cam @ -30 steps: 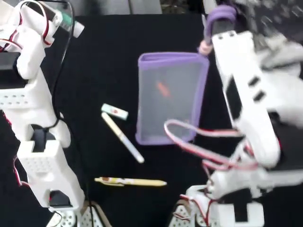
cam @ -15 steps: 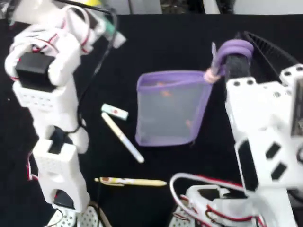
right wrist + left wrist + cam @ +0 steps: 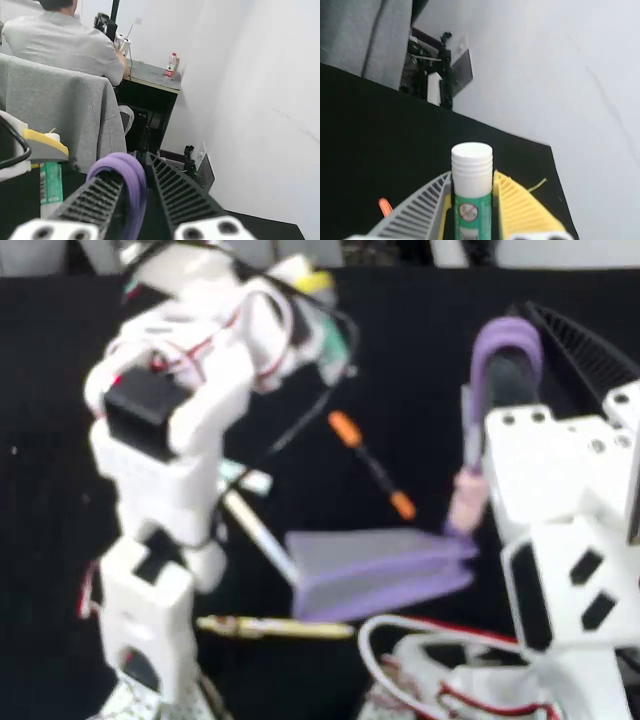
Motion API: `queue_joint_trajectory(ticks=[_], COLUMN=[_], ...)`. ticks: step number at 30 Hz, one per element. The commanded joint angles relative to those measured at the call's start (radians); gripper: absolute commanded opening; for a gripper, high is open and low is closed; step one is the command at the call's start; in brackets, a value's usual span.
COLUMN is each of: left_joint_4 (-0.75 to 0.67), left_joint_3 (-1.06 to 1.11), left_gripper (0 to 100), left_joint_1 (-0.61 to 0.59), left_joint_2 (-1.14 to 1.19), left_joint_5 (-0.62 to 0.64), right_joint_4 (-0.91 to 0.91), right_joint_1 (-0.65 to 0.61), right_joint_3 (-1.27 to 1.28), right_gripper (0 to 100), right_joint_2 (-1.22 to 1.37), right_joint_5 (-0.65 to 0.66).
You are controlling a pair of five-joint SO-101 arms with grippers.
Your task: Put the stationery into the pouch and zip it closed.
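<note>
Pouch (image 3: 375,570) central, marker (image 3: 372,465) behind it, pen (image 3: 275,626) before it, pencil (image 3: 258,535) at its left

The high camera hangs well above the black cloth-covered table (image 3: 420,360) and looks steeply down, with the arm bases at 6 o'clock. The left wrist camera sits close behind the left gripper (image 3: 472,176), sighting along a white-capped, green-labelled glue stick (image 3: 472,161) towards a white wall (image 3: 545,75). The right wrist camera sits close behind the right gripper (image 3: 141,161) and a purple fabric loop strap (image 3: 122,175), facing a grey-draped chair (image 3: 60,115). All 3 views share the glue stick; the high view shows the strap at 2 o'clock.
</note>
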Motion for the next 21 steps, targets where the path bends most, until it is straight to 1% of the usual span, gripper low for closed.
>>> queue_joint_trajectory(ticks=[1, 7, 9, 11, 13, 15, 17, 19, 21], left_joint_4=[0.008, 0.008, 0.008, 0.008, 0.008, 0.005, -0.014, -0.095, -0.235], left_joint_3=[-0.042, -0.036, 0.018, 0.120, 0.280, 0.490, 0.705, 0.920, 1.148], left_gripper=[3, 3, 3, 3, 3, 3, 3, 3, 3], left_joint_1=[0.044, 0.044, 0.045, 0.070, 0.165, 0.302, 0.400, 0.410, 0.384], left_joint_2=[-0.158, -0.404, -0.483, -0.582, -0.692, -0.806, -0.905, -0.997, -1.091], left_joint_5=[-0.012, -0.117, -0.120, -0.118, -0.118, -0.118, -0.126, -0.127, -0.127], right_joint_4=[-0.107, -0.253, -0.275, -0.287, -0.287, -0.287, -0.285, -0.285, -0.288], right_joint_1=[-0.012, -0.012, -0.011, -0.011, -0.011, -0.011, -0.011, -0.011, -0.011], right_joint_3=[0.117, 0.311, 0.334, 0.348, 0.348, 0.348, 0.348, 0.348, 0.348], right_gripper=[1.1, 1.1, 1.1, 1.1, 1.1, 1.1, 1.1, 1.1, 1.1], right_joint_2=[0.004, -0.004, -0.004, -0.004, -0.002, -0.004, -0.004, -0.002, 0.002], right_joint_5=[-0.009, -0.015, -0.015, -0.015, -0.015, -0.015, -0.015, -0.015, -0.015])
